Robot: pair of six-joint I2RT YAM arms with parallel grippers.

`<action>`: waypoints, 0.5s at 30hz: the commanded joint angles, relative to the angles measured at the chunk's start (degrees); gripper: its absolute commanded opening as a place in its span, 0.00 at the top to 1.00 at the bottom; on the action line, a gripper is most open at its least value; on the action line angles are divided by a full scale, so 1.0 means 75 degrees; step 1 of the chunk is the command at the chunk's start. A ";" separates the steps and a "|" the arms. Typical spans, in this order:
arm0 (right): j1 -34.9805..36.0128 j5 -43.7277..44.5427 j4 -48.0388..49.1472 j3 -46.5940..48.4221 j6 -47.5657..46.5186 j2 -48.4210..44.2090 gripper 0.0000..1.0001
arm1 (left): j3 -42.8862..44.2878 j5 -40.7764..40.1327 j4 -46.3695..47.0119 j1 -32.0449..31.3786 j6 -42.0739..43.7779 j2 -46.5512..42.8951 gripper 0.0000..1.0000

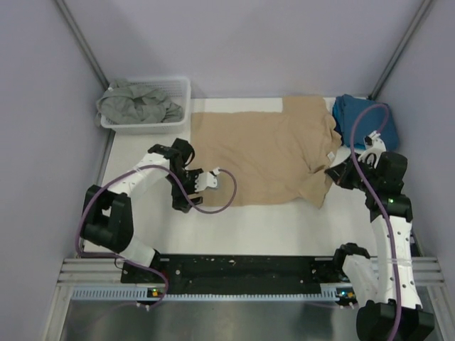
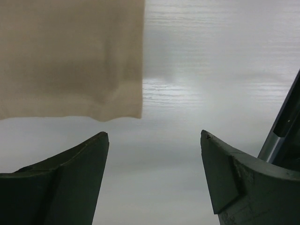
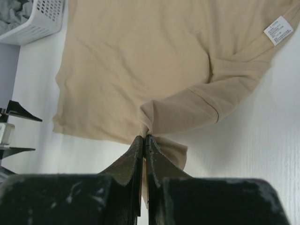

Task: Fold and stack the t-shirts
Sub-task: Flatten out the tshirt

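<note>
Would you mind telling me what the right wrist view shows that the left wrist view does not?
Only the right wrist view shows the right gripper shut on a bunched sleeve of the tan shirt, the shirt's white label, and a corner of the white basket holding a grey-green shirt. Only the left wrist view shows the left gripper close up, open and empty, just short of the shirt's corner. Both show the tan shirt lying on the white table.
</note>
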 commanded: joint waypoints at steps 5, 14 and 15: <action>-0.0065 -0.0197 0.0501 -0.0190 0.0201 -0.0123 1.00 | -0.1383 -0.0571 0.2442 -0.0405 -0.0454 -0.0762 0.14; -0.0065 0.0084 0.0302 -0.0061 0.0201 -0.0182 1.00 | -0.2180 -0.1857 0.3858 -0.1097 -0.0898 -0.0072 0.22; -0.0065 0.0085 0.0244 -0.0049 0.0213 -0.0182 1.00 | -0.2157 -0.2138 0.3883 -0.1074 -0.0957 0.0092 0.30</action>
